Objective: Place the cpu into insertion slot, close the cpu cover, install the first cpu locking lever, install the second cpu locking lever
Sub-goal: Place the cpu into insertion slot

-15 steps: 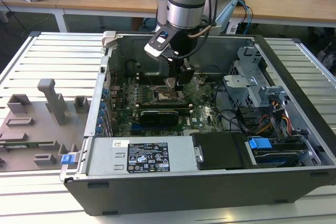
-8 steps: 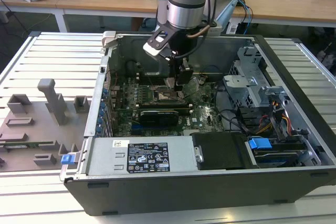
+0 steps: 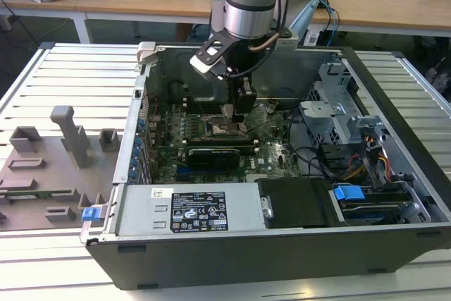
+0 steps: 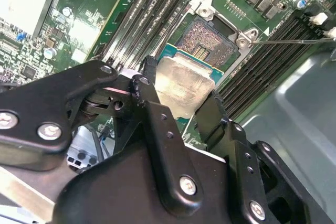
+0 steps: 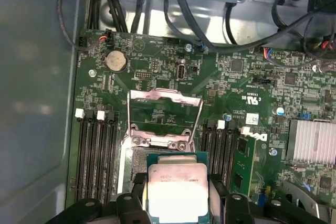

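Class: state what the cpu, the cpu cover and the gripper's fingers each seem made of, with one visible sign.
The cpu: pale metal lid with dull sheen, on a green board. The cpu cover: thin bright sheet metal, likely steel; it glints. The fingers: matte black, plastic or coated metal, unclear.

- Exterior view: bright, even light on the table (image 3: 70, 82); inside the computer case (image 3: 296, 68) it is dimmer.
- Second wrist view: pale glare lies on the cpu (image 4: 181, 90).
- First wrist view: the heat sink (image 5: 315, 142) is overexposed, almost white.
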You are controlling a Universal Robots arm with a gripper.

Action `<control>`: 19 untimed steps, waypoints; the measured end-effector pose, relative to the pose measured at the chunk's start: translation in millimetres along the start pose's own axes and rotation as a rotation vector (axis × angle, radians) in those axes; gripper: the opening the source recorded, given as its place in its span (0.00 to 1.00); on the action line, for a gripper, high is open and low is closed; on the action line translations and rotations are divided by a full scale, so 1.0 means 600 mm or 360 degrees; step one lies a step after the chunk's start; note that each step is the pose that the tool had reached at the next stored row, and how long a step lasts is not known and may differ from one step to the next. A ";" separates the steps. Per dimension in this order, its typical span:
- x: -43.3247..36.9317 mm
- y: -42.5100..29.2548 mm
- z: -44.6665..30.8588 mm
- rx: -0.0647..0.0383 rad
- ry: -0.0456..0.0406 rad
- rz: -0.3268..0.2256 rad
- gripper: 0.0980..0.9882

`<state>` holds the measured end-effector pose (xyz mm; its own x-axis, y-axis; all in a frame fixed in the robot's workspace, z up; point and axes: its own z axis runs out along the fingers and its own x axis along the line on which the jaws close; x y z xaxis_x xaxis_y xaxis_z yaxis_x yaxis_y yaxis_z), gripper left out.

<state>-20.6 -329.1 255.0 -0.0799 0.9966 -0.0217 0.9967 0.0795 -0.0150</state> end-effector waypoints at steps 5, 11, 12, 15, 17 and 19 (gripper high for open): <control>0.000 0.000 0.000 0.0002 -0.0002 0.0086 0.50; 0.000 0.000 0.000 0.0004 -0.0006 0.0171 0.50; 0.000 0.000 0.000 0.0005 -0.0006 0.0171 0.50; 0.000 -0.004 0.003 0.0004 -0.0006 0.0172 0.50; 0.004 -0.006 0.006 0.0004 -0.0006 0.0171 0.50; 0.015 -0.006 0.008 0.0004 -0.0006 0.0172 0.50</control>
<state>-25.2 -320.4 249.8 0.0278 0.9992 -0.0270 0.9995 -0.0282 -0.0151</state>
